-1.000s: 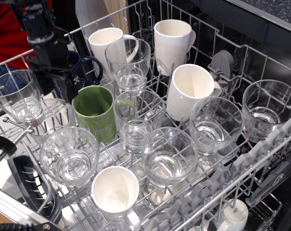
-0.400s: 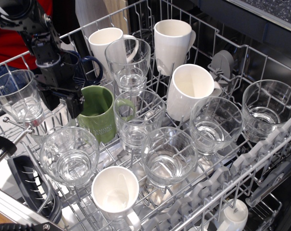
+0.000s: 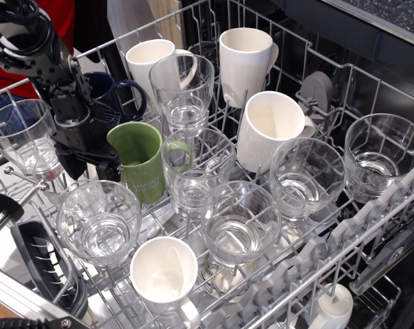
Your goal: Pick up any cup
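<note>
Our gripper (image 3: 101, 164) sits at the green mug's (image 3: 142, 159) left rim; it is wide open. We should clamp the rim firmly and lift straight, clear of the glass (image 3: 197, 171) right of the mug.

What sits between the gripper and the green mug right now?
Nothing visible. The gripper is already right against the left rim of the green mug, which has not moved. Close neighbours only: clear glasses on its right, left and front, and the navy mug behind.
</note>
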